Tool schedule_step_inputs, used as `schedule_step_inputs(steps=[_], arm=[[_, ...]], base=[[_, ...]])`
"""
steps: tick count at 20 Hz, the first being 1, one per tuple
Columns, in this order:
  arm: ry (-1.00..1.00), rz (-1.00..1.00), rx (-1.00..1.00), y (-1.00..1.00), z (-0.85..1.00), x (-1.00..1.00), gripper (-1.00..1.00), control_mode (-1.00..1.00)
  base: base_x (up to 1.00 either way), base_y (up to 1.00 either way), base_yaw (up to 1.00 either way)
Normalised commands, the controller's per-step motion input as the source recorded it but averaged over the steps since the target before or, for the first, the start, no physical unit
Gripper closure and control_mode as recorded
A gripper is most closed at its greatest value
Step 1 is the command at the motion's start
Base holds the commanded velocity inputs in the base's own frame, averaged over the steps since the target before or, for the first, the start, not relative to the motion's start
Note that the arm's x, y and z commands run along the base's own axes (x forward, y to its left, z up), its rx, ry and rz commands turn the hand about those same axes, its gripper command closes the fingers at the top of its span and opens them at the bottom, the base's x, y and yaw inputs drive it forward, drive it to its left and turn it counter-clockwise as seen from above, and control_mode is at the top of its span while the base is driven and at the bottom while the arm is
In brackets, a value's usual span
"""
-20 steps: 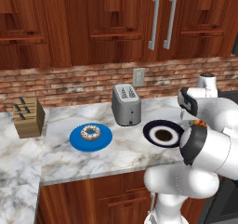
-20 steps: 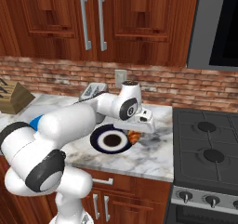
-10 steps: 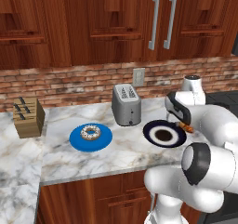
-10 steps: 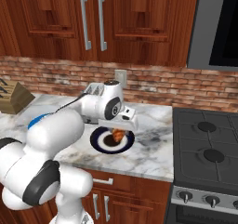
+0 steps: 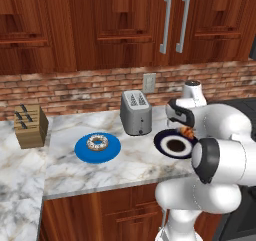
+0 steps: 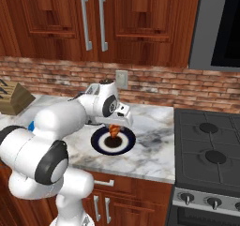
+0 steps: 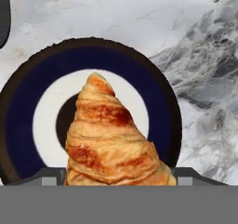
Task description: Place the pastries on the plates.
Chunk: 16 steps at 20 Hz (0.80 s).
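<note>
A golden-brown croissant [image 7: 114,139] hangs in my gripper [image 6: 114,129], which is shut on it directly above the dark navy plate [image 7: 28,111] with the white ring and brown centre. That plate [image 6: 101,144] lies on the marble counter right of the toaster, with the croissant [image 6: 113,130] a little above its middle. The croissant [image 5: 187,132] also shows over the plate's [image 5: 165,145] centre. A sprinkled ring donut [image 5: 97,143] lies on the bright blue plate [image 5: 82,152] further left. The fingertips are on either side of the croissant.
A silver toaster [image 5: 135,113] stands behind the plates by the brick wall. A wooden knife block [image 5: 30,126] sits at the counter's left end. A black stove [image 6: 208,150] adjoins the counter on the right. Cabinets hang overhead.
My gripper has carried the croissant leftward from beside the navy plate's right edge to above its centre. The donut and both plates have stayed put.
</note>
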Motion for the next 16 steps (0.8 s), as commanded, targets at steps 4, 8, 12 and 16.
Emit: schedule_step_inputs(steps=[4,8,12,16], arm=[[0.00,0.00,0.00,0.44,-0.29,0.01,1.00,-1.00],[0.00,0.00,0.01,0.18,-0.37,0.00,1.00,-1.00],[0.02,-0.04,0.04,-0.08,-0.63,0.00,1.00,-1.00],[0.02,-0.02,0.03,-0.03,-0.59,0.00,1.00,-1.00]], base=[[0.00,0.00,0.00],[0.00,0.00,0.00],[0.00,0.00,0.00],[0.00,0.00,0.00]])
